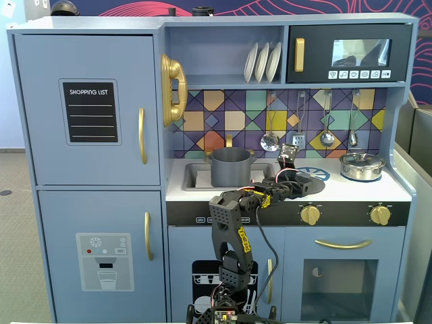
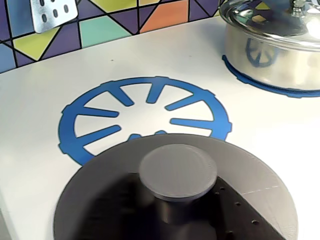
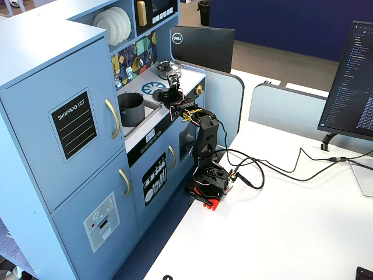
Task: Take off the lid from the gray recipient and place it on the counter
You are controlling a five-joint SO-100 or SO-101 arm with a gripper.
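The dark gray lid (image 2: pixel 105 195) with its round knob (image 2: pixel 177 172) fills the bottom of the wrist view, over the front edge of the blue burner mark (image 2: pixel 145 112) on the white counter (image 2: pixel 40 100). My gripper (image 2: pixel 175 212) is shut on the knob's stem; dark fingers (image 2: pixel 235 205) show on both sides of it. In a fixed view the gripper (image 1: pixel 302 182) holds the lid (image 1: pixel 312 183) low over the counter (image 1: pixel 351 190), right of the gray recipient (image 1: pixel 231 167), which stands uncovered in the sink. I cannot tell whether the lid touches the counter.
A shiny silver pot (image 1: pixel 362 165) with its metal lid stands at the counter's right end, close by in the wrist view (image 2: pixel 275 55). Utensils (image 1: pixel 270 140) hang on the tiled back wall. The sink (image 1: pixel 192 177) is left of the burner mark.
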